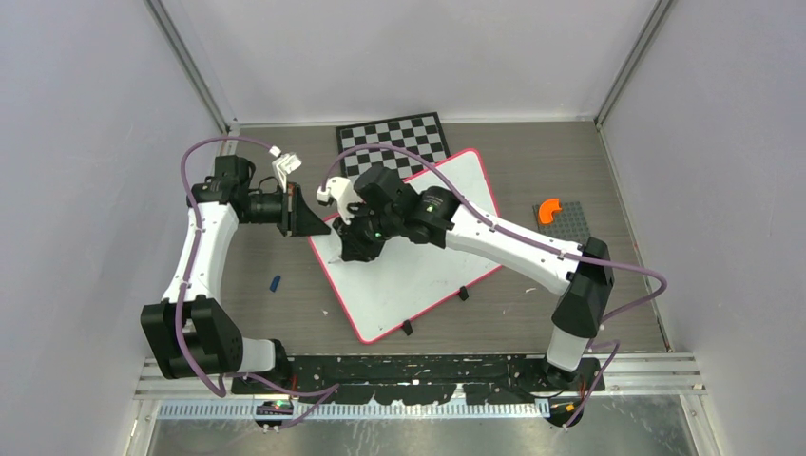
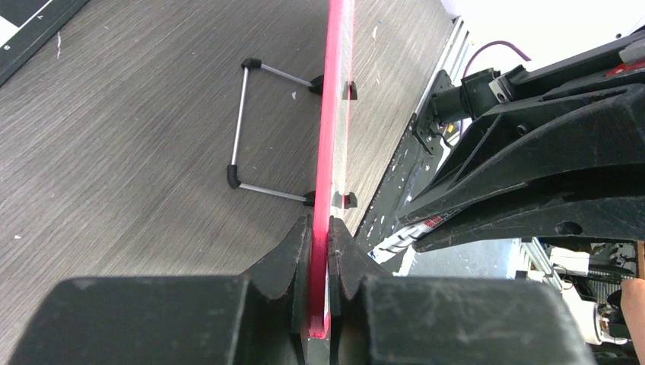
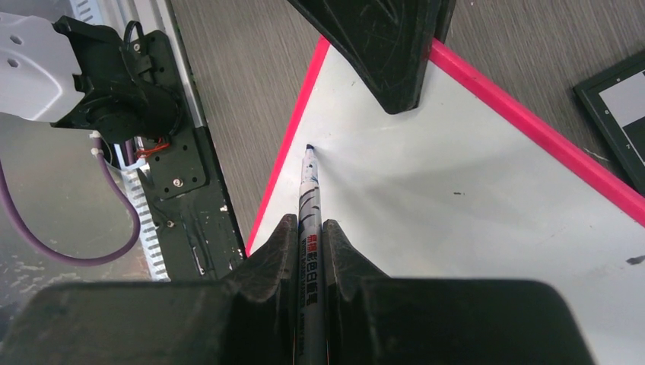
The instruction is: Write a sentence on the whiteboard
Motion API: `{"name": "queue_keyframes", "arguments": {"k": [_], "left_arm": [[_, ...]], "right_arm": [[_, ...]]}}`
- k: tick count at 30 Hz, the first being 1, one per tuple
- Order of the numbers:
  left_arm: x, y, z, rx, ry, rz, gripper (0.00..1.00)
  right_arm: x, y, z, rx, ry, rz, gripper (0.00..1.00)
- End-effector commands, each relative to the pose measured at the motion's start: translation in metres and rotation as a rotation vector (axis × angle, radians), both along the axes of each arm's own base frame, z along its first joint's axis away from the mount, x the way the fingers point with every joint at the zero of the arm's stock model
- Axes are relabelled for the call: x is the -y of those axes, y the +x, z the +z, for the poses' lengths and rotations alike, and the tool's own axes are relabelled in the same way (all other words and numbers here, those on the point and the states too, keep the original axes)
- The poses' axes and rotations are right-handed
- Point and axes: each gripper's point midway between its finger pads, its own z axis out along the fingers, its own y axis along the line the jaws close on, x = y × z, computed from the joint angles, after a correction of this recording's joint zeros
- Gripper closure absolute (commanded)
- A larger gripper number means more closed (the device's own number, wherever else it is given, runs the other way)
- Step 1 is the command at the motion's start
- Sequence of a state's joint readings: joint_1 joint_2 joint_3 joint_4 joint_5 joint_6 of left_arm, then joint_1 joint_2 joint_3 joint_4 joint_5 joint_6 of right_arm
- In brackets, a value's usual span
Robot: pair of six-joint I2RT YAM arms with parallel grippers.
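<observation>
The whiteboard (image 1: pixel 428 275) lies tilted on the table, white with a red-pink rim. My left gripper (image 1: pixel 318 223) is shut on the rim at its left corner; in the left wrist view (image 2: pixel 319 258) the jaws pinch the red edge (image 2: pixel 331 137). My right gripper (image 1: pixel 354 249) is shut on a marker (image 3: pixel 312 220) and hangs over that same corner. The marker's blue tip (image 3: pixel 309 148) meets the white surface (image 3: pixel 471 190) close to the rim. No lettering of the sentence shows on the board. The left fingers (image 3: pixel 388 46) show just beyond the tip.
A black-and-white checkered board (image 1: pixel 394 142) lies behind the whiteboard. An orange piece (image 1: pixel 548 210) sits on a grey plate (image 1: pixel 568 228) at the right. A small blue cap (image 1: pixel 276 283) lies on the table at the left. The board's wire stand (image 2: pixel 239 129) shows underneath.
</observation>
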State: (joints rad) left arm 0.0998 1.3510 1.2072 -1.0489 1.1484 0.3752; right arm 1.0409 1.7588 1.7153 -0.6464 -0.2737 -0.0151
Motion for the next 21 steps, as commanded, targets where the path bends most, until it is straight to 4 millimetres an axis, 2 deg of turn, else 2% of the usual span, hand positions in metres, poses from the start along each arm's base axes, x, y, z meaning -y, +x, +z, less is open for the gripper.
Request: {"name": "queue_keyframes", "arguments": {"k": [1, 15, 21], "left_arm": [[-0.006, 0.001, -0.015, -0.009, 0.080, 0.005, 1.00], [-0.006, 0.002, -0.014, -0.007, 0.082, 0.005, 1.00], [-0.006, 0.003, -0.014, -0.009, 0.082, 0.006, 1.00]], "right_arm": [[-0.010, 0.022, 0.019, 0.090, 0.044, -0.030, 1.00], [-0.002, 0.057, 0.034, 0.129, 0.054, -0.112, 1.00], [0.001, 0.056, 0.034, 0.118, 0.050, -0.104, 1.00]]}}
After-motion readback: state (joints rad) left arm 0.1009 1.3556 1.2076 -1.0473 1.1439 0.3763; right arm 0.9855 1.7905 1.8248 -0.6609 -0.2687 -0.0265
